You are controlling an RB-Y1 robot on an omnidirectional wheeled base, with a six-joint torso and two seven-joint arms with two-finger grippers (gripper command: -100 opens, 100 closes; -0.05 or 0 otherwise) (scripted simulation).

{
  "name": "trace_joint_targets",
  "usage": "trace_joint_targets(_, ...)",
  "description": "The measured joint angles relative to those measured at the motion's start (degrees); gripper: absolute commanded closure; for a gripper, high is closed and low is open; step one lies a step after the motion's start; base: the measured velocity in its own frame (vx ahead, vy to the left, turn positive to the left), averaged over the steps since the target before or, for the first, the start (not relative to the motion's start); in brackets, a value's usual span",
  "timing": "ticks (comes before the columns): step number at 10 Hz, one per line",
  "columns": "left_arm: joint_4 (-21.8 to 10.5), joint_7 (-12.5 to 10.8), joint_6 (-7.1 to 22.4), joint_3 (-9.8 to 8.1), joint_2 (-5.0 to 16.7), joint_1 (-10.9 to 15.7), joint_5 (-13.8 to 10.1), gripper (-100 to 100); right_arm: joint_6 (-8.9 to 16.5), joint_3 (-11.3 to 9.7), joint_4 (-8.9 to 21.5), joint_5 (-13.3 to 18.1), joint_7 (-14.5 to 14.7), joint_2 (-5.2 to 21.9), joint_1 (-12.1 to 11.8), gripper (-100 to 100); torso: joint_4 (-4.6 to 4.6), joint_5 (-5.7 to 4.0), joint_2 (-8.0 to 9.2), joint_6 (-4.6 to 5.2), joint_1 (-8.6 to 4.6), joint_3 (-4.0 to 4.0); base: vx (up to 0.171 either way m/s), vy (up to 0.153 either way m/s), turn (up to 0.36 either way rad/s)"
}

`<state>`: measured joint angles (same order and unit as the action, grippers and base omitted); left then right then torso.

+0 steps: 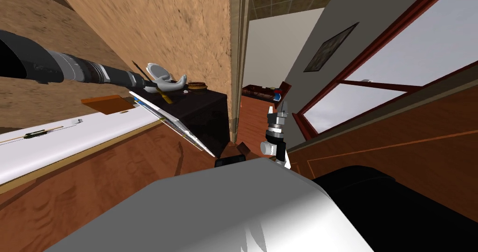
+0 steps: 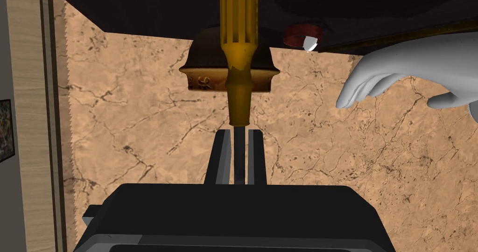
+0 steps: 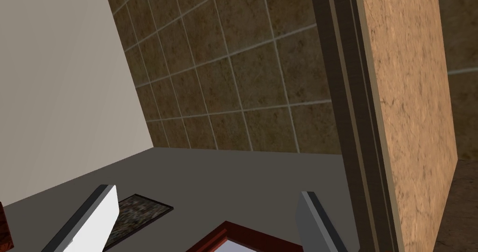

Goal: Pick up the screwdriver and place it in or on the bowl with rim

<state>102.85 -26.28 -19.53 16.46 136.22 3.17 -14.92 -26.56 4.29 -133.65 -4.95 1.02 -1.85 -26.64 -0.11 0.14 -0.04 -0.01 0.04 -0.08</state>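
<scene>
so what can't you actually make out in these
Screwdriver: handle's end cut off by left wrist view's top edge; tip hidden inside the shut left hand.
Bowl: middle hidden behind the handle; inside not visible.
White curved object: cut off at that view's edge, unidentifiable.
Small red item: too small to name.

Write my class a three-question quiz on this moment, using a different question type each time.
1. True or false: the left gripper is shut on the screwdriver's dark shaft, not its yellow handle.
2. The right gripper is: A open; B shut, empty; C shut on the screwdriver.
3. From the left wrist, what stands straight beyond the handle?
Key: 1 true; 2 A; 3 the brown bowl with rim.
</scene>
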Motion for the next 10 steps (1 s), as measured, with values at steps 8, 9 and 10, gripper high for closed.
trace_joint_targets(8, -7.47, -7.61, -0.04, 3.48, 9.57, 0.79, -5.73, 100, 0.0, 0.0, 0.0, 0.0, 0.0, 0.0, 0.0, 0, 0.05, -0.05, 0.05, -0.04, -0.07, 0.05, -0.016, 0.002, -0.184)
trace_joint_targets(9, -7.75, -8.41, 0.33, 5.06, 10.91, 2.24, -6.53, 100, 0.0, 0.0, 0.0, 0.0, 0.0, 0.0, 0.0, 0, 0.07, -0.07, 0.07, -0.04, -0.07, 0.07, -0.012, 0.012, -0.101)
trace_joint_targets(10, -8.91, -8.92, 0.13, 5.24, 11.41, 2.08, -6.91, 100, 0.0, 0.01, 0.0, 0.0, 0.0, 0.0, -0.01, 0, 0.07, -0.03, 0.07, -0.12, -0.02, 0.07, -0.004, 0.007, -0.135)
